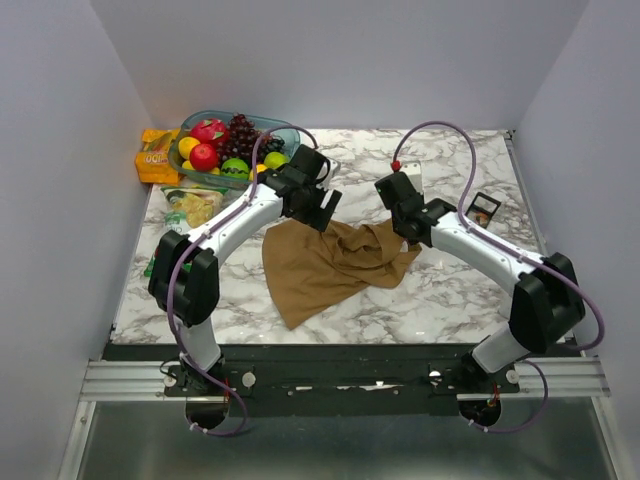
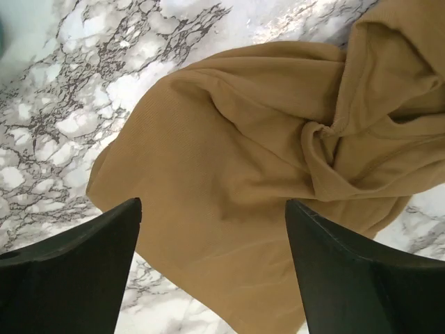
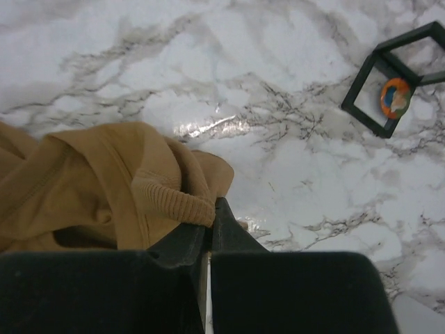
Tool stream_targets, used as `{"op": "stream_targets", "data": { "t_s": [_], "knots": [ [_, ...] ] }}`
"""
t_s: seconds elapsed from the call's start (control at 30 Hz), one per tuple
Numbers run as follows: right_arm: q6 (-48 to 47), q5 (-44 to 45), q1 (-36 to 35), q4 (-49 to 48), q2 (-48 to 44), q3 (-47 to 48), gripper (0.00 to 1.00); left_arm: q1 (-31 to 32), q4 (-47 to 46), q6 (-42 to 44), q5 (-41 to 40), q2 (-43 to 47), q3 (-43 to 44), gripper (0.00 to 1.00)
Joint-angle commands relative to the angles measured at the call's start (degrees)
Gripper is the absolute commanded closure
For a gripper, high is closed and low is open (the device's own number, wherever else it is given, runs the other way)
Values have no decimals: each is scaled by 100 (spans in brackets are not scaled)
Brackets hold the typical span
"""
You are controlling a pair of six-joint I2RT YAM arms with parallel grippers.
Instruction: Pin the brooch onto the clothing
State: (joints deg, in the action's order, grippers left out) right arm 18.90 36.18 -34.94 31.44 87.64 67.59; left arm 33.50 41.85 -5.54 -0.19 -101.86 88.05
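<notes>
The tan-brown tank top [image 1: 325, 262] lies crumpled in the middle of the marble table. My left gripper [image 1: 322, 212] hovers over its upper left part, open and empty, with cloth between its wide-apart jaws in the left wrist view [image 2: 212, 209]. My right gripper [image 1: 410, 238] is shut on a ribbed edge of the top [image 3: 170, 198] at the cloth's right end, its jaws pinching the hem [image 3: 213, 212]. The brooch [image 3: 395, 98], small, round, orange and pale, sits inside a small black square frame [image 3: 361, 83] on the table at far right [image 1: 484, 210].
A clear bowl of fruit [image 1: 232, 145] stands at the back left, with an orange snack pack [image 1: 157, 155] and a green-and-white chips bag [image 1: 192, 208] beside it. A white part of the arm shows behind the right gripper. Grey walls enclose the table.
</notes>
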Motion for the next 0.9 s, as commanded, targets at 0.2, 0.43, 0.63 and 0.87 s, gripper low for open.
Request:
{"op": "stream_targets", "data": {
  "t_s": [0.2,0.43,0.63,0.87],
  "knots": [
    [439,-296,171,-41,500,-202,84,166,-1082,141,1565,97,-737,20],
    [685,-630,321,-305,62,-808,73,447,-1817,115,2320,-220,-788,34],
    [633,-832,707,-542,-273,-1283,71,553,-2049,158,2339,-334,-773,34],
    [589,-850,1138,-797,-449,-1679,77,842,-2418,54,3042,-606,-974,30]
  ]
}}
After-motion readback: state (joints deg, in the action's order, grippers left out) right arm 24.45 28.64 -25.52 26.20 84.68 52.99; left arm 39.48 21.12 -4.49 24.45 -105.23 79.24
